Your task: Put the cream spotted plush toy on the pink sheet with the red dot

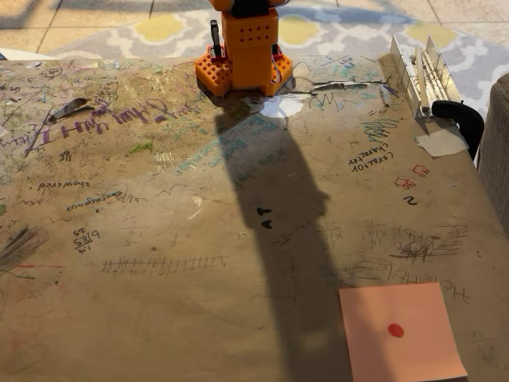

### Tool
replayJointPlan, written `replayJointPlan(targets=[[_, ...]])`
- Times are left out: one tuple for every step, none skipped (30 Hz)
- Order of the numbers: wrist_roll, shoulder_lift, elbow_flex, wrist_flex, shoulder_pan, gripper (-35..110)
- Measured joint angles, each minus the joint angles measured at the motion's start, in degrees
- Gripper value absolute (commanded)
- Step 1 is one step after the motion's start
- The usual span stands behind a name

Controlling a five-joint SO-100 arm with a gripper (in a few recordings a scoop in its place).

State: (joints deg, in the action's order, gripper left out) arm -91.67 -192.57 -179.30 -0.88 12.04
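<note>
The pink sheet [402,333] with a red dot [395,329] at its centre lies flat at the lower right of the scribbled brown table in the fixed view, with nothing on it. The orange arm's base [244,56] stands at the table's far edge, top centre; the arm rises out of the picture and casts a long dark shadow down the middle of the table. The cream spotted plush toy is out of view, and so is the gripper.
A white slotted rack [421,68] and a black clamp [463,115] sit at the far right edge beside a strip of tape [441,142]. A small grey scrap [70,109] lies at the far left. A patterned rug lies beyond the table.
</note>
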Motion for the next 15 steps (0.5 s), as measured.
replayJointPlan(targets=[[2.3, -0.7, -0.5, -0.5, -0.4, 45], [4.3, -0.1, -0.5, -0.7, -0.7, 45], [5.4, -0.1, -0.5, -0.5, -0.7, 46], [5.7, -0.1, -0.5, -0.5, -0.7, 46], [6.0, -0.3, -0.5, -0.5, -0.7, 46], [6.2, -0.1, -0.5, -0.5, -0.9, 46], [6.4, -0.2, -0.5, -0.5, -1.3, 46], [6.4, -0.2, -0.5, -0.5, -1.8, 46], [6.4, -0.2, -0.5, -0.5, -1.8, 45], [6.4, -0.2, -0.5, -0.5, -1.8, 45], [6.4, -0.2, -0.5, -0.5, -1.8, 45], [6.4, -0.2, -0.5, -0.5, -1.8, 44], [6.4, -0.2, -0.5, -0.5, -1.8, 43], [6.4, -0.2, -0.5, -0.5, -2.3, 41], [6.9, -0.2, -0.5, -0.3, -2.7, 35]])
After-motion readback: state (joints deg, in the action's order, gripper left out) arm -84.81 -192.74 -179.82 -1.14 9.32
